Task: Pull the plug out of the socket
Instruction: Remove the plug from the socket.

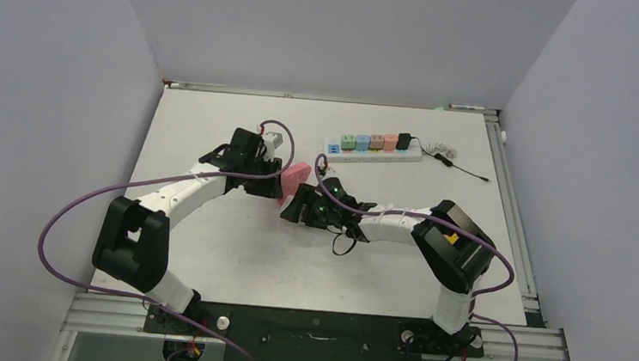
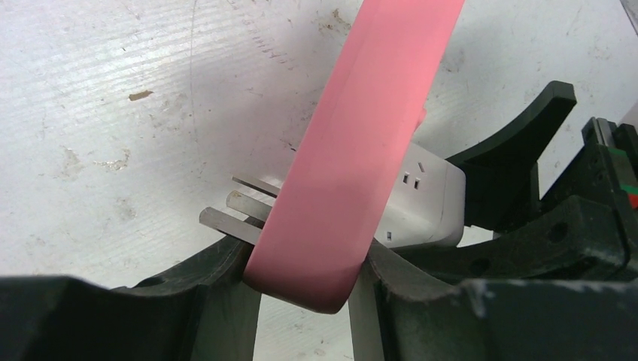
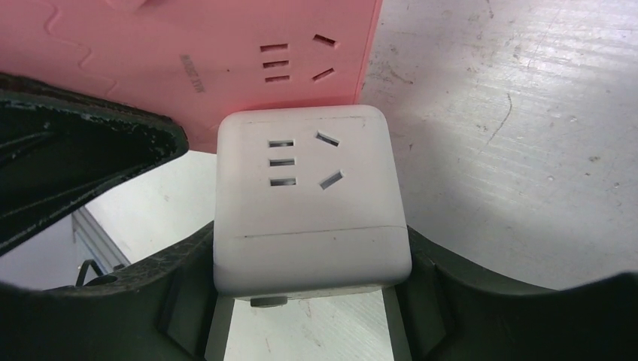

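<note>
Obs.: both arms meet at mid-table [image 1: 232,260]. The left gripper [image 2: 301,280] is clenched on the near end of the pink socket block [image 2: 353,150]. The right gripper [image 3: 312,271] is clenched on the white plug [image 3: 308,203], one finger on each side wall.

Position of task item: the plug sits against the right face of the socket block, both lifted off the table. In the left wrist view the two bodies look flush. Whether the plug's pins are seated or partly out cannot be told. Three bare prongs [image 2: 241,207] stick out of the block's opposite, left face.

Risks (judgement):
- Slip. The left fingers hold only a narrow end of a smooth slab, so a hard pull could lever the block round or drag it out of the grip.
- The plug has rounded, glossy walls. If the pins bind, the right fingers may slide off before they release.
- Off-axis pull. The two wrists are not obviously in line. Pulling at an angle to the pins would jam them, or bend them, instead of freeing them.
- Sudden release. Once friction gives way, both arms may jump apart. The power strip [image 1: 370,146] lies at the far side, to the right of the grippers, apart from both but on the side the right arm would recoil toward.
- The bare prongs sit close to the left finger. A rotation of the block could scrape them on it.
</note>
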